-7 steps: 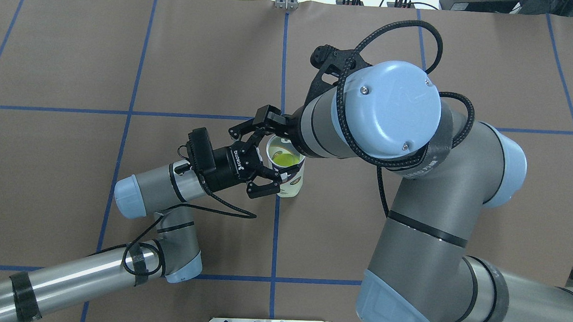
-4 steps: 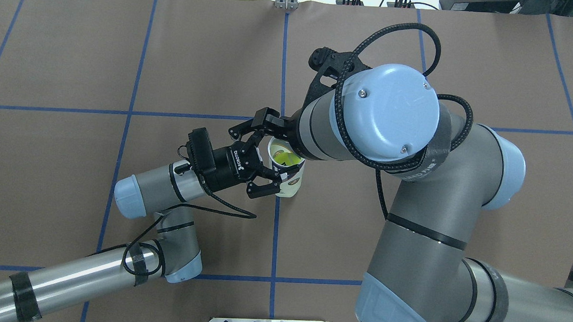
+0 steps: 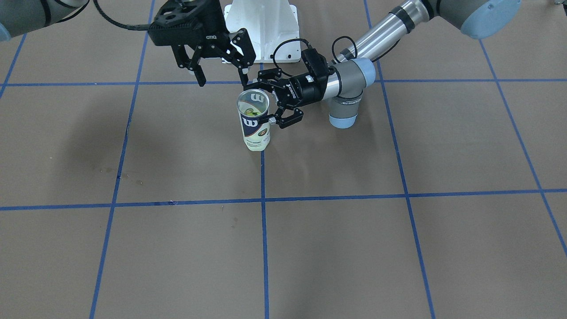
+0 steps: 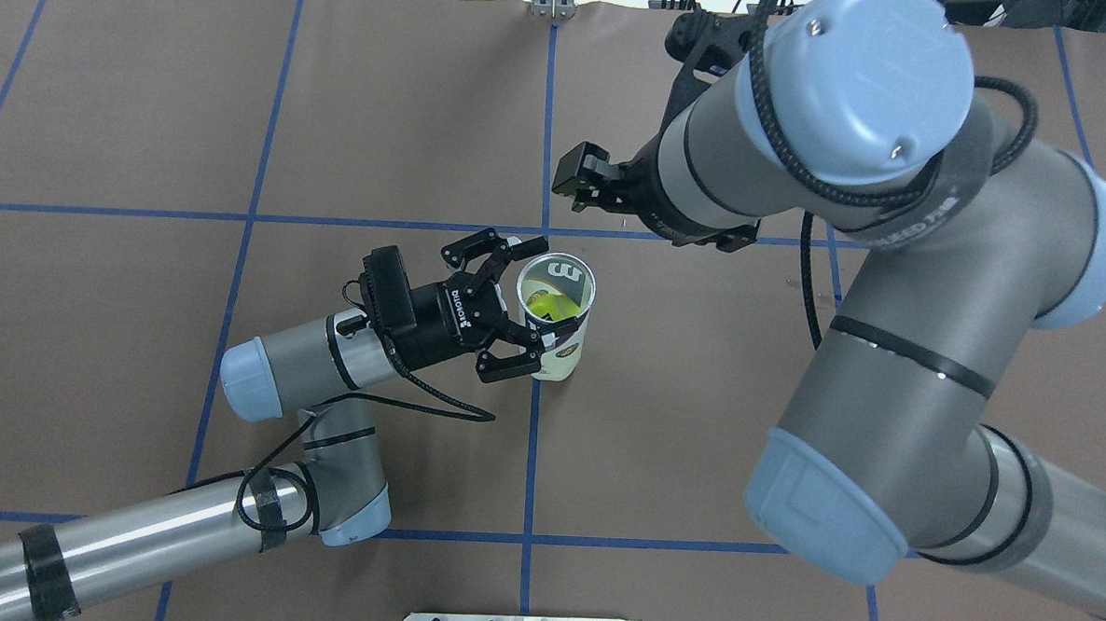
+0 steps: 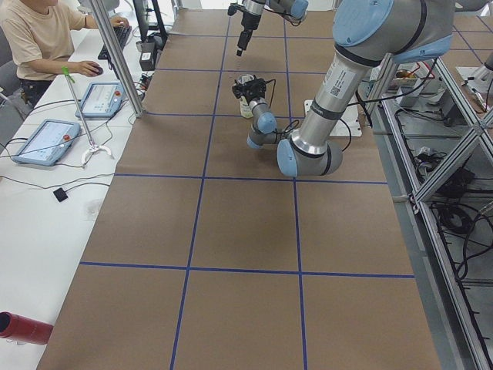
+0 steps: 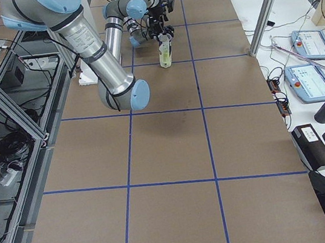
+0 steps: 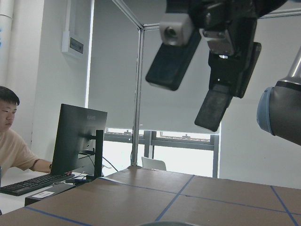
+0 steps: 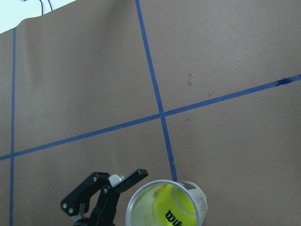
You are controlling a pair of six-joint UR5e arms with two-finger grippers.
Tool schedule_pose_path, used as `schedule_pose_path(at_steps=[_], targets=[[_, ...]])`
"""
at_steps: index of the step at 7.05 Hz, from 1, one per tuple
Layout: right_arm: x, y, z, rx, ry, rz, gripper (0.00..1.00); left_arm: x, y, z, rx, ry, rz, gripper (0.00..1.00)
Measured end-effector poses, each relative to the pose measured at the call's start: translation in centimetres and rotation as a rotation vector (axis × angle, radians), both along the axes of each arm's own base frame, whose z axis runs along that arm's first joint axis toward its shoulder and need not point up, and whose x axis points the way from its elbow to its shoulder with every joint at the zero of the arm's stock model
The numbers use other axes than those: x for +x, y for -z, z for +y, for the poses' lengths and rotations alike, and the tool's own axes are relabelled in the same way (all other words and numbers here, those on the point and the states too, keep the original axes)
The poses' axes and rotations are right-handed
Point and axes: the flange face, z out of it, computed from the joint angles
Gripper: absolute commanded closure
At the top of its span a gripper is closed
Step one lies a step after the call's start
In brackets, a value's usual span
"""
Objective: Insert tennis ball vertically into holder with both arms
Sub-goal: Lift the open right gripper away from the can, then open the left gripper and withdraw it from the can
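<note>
The ball (image 8: 176, 209) lies in the can (image 4: 555, 315); left gripper (image 4: 516, 307) is already open, its spread fingers flanking the can; right gripper (image 3: 219, 60) hangs spread and empty.

arms (image 4: 886, 381): silver-grey tubes | joint caps: light blue | cables: black, looped | hands (image 4: 505, 332): black, two-fingered

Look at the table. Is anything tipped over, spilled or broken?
Nothing stands out. The can stands upright on the table with a tennis ball inside it. The left gripper is open beside the can, and the right gripper is open above it, empty.
</note>
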Motion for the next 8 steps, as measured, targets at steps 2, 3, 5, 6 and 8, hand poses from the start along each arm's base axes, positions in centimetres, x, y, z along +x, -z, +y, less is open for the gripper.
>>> schedule_pose_path(at_steps=[2, 3, 5, 6, 8], targets=[[5.7, -2.5, -4.2, 0.016, 0.048, 0.037, 0.01, -0.5, 0.8, 0.1, 0.008, -0.001, 0.020, 0.02], [7.4, -3.4, -5.6, 0.023, 0.059, 0.051, 0.01, -0.9, 1.5, 0.3, 0.014, -0.001, 0.036, 0.02], [8.9, -5.5, -8.2, 0.029, 0.071, 0.096, 0.01, -1.6, 2.6, 0.6, 0.026, -0.002, 0.065, 0.02], [9.8, -7.6, -9.6, 0.041, 0.087, 0.138, 0.01, -2.1, 3.5, 0.7, 0.033, -0.002, 0.083, 0.02], [13.4, -14.2, -12.7, 0.065, 0.131, 0.234, 0.01, -3.8, 5.8, 1.3, 0.036, -0.002, 0.088, 0.02]])
